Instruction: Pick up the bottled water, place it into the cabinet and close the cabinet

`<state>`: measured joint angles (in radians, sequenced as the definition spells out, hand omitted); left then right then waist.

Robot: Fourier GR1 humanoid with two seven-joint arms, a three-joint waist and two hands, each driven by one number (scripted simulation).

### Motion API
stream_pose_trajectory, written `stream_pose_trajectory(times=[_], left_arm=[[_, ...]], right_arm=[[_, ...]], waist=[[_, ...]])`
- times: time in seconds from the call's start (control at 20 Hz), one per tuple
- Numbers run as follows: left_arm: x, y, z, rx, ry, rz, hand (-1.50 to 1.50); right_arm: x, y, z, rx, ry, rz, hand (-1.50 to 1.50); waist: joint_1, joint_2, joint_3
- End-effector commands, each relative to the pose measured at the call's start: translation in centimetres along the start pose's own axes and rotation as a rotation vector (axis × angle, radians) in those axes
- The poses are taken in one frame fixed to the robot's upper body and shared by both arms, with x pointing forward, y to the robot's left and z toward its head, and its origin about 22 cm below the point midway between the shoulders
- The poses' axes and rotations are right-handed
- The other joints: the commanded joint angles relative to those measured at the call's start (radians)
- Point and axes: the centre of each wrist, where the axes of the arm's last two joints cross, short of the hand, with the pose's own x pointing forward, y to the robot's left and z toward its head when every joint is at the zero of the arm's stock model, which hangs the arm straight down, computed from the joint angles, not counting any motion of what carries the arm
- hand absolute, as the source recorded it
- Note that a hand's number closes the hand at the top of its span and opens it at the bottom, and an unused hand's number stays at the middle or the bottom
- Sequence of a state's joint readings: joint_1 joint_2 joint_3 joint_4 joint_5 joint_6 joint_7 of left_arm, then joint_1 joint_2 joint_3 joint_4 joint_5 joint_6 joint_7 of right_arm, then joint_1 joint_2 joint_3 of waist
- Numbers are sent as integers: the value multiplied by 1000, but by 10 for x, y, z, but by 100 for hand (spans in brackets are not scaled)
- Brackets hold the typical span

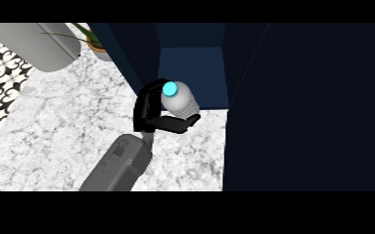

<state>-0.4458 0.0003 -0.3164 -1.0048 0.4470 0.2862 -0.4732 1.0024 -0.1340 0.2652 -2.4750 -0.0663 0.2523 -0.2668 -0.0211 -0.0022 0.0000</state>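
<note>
Bottle axis: we see the bottled water (180,102) tilted, cap pointing up and slightly left.
Appearance: pale grey body, cyan cap.
Left hand (152,113): fingers curled around bottle.

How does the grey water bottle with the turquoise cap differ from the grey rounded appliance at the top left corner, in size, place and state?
The grey water bottle with the turquoise cap looks smaller than the grey rounded appliance. The bottle is held by the black left hand at the open dark blue cabinet; the appliance is untouched, away from the cabinet. The bottle bears a bright cap; the appliance is plain. Both are grey and rounded.
</note>
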Motion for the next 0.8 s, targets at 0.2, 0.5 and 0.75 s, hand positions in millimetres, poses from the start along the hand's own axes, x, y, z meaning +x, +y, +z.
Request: stream_pose_trajectory(times=[0.2, 0.5, 0.75], left_arm=[[32, -48, -58, 22, -11, -158, 150], [37, -53, -84, 105, 48, -184, 150], [29, -47, -93, 113, 80, -244, 150]], right_arm=[[9, -1, -12, -8, -35, -25, -150], [15, -12, -9, -2, -60, -11, -150], [15, -15, -2, 18, -52, -32, -150]], waist=[[-9, 9, 0], [-19, 11, 0], [-35, 12, 0]])
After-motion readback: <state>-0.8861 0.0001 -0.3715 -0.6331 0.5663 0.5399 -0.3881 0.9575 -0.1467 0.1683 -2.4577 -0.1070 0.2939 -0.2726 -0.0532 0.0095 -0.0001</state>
